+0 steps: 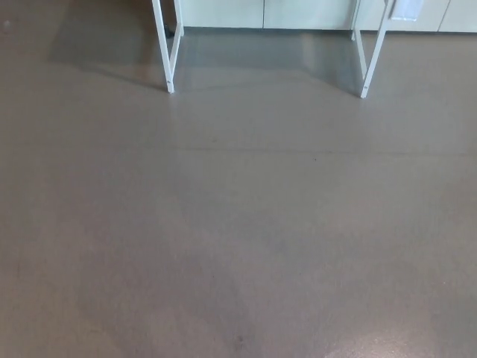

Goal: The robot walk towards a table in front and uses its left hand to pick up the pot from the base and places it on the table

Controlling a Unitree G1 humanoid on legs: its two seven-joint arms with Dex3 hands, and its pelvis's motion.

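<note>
Smooth grey floor (238,224) fills the head view. Two white metal leg frames (168,80), the second at picture right (367,83), stand far ahead, set wide apart, presumably to carry a tabletop cut off above the frame. One run of pale cabinet fronts (298,13) sits behind. Pot & base: none visible, likely up top. The left hand and right hand are out of shot, so grip can't be told. Approach phase, most of the walk left.
</note>
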